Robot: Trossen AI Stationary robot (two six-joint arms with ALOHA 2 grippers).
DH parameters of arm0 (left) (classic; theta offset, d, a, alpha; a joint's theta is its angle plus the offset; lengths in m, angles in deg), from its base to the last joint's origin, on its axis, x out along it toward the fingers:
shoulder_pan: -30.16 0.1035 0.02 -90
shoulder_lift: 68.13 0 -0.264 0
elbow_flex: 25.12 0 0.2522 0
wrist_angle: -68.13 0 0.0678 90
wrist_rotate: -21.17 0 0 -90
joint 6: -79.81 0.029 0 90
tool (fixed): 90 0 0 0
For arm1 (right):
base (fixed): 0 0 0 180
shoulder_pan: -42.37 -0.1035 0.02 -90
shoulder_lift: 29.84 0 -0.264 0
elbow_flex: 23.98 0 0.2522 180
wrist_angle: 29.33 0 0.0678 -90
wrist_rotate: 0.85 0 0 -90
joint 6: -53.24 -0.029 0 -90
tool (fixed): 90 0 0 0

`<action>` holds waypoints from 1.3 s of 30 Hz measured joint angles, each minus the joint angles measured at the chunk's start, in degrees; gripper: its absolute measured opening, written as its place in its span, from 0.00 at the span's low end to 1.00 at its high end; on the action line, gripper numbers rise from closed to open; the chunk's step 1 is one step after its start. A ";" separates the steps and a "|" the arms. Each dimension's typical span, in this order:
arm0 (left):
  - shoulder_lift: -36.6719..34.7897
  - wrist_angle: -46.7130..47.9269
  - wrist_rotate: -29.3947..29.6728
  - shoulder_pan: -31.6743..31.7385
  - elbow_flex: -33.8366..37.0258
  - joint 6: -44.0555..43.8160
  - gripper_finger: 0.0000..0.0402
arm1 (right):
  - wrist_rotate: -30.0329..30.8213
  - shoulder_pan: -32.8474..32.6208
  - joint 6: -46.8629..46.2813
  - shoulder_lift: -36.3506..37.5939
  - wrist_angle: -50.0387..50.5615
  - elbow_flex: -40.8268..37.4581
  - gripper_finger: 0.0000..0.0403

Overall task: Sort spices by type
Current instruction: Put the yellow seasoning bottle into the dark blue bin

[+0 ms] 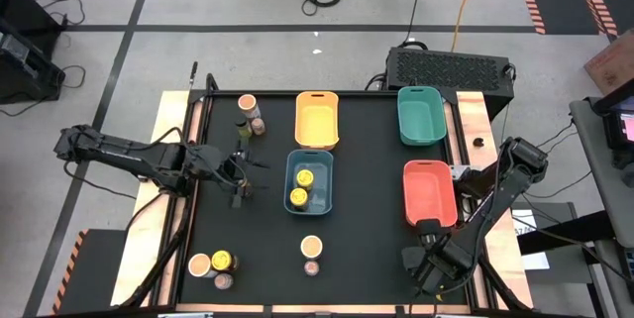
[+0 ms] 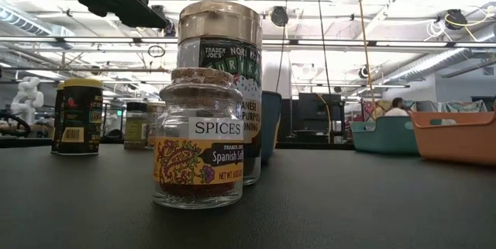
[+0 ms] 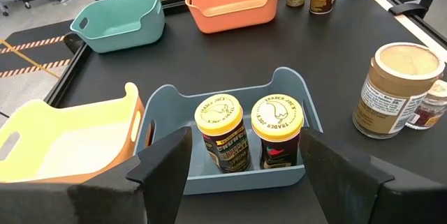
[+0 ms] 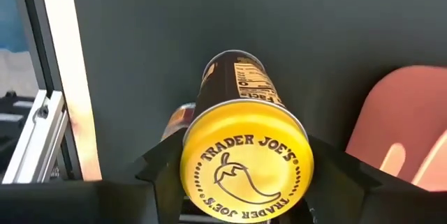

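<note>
My right gripper (image 1: 424, 259) (image 4: 244, 189) is at the table's near right, beside the red tray (image 1: 429, 194), shut on a yellow-lidded spice jar (image 4: 241, 123). My left gripper (image 1: 241, 174) (image 3: 244, 144) hovers open and empty left of the blue tray (image 3: 230, 98), in which two yellow-lidded jars (image 3: 218, 137) (image 3: 277, 128) stand upright. Other jars stand on the mat: at least three at the far left (image 1: 250, 110), three at the near left (image 1: 213, 264), two near the middle (image 1: 311, 249). In the low view, a saffron jar (image 2: 198, 144) stands before a taller tan-lidded one (image 2: 219, 32). My right gripper holds the yellow-lidded jar at its top end, one finger (image 4: 162, 175) on each side of the lid (image 4: 244, 158). The fingers come from above, pointing down along the jar. The lid faces my wrist and the body points toward the mat; whether its base rests there does not show.
Yellow tray (image 1: 317, 120) and green tray (image 1: 421, 115) sit along the far edge and look empty, as does the red tray. A dark box (image 1: 451, 65) stands beyond the far right corner. Mostly bare black mat (image 1: 371, 249) lies between the trays and the near edge.
</note>
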 joint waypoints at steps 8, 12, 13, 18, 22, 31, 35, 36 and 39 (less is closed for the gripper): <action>0.00 -0.02 0.00 0.00 0.00 0.13 0.66 | 2.02 2.83 -2.62 0.00 -0.69 0.33 0.54; 0.00 -0.02 0.00 0.00 -0.01 0.13 0.66 | 2.51 5.37 -0.42 -0.07 -0.10 3.04 0.53; 0.00 -0.04 0.00 0.01 0.00 0.13 0.66 | 2.58 6.08 -0.12 -0.07 0.69 3.98 0.53; 0.00 -0.04 0.00 0.00 0.00 0.04 0.66 | 2.55 10.49 -0.01 -0.07 5.55 9.43 0.53; 0.00 -0.03 0.00 0.00 -0.01 0.05 0.66 | 3.17 15.13 0.02 -0.04 9.15 13.59 0.53; 0.00 0.00 0.34 0.00 0.00 0.09 0.66 | 3.79 30.93 7.74 -0.04 10.39 18.39 0.53; 0.00 0.01 0.42 0.00 0.00 0.09 0.66 | 3.84 38.80 14.35 -0.04 9.67 21.17 0.53; 0.00 0.01 0.44 0.02 0.00 0.09 0.66 | 3.89 40.51 16.15 -0.04 8.94 22.02 0.53; 0.00 0.04 0.44 0.02 0.00 0.21 0.66 | 3.95 44.97 22.46 -1.01 6.69 25.35 0.53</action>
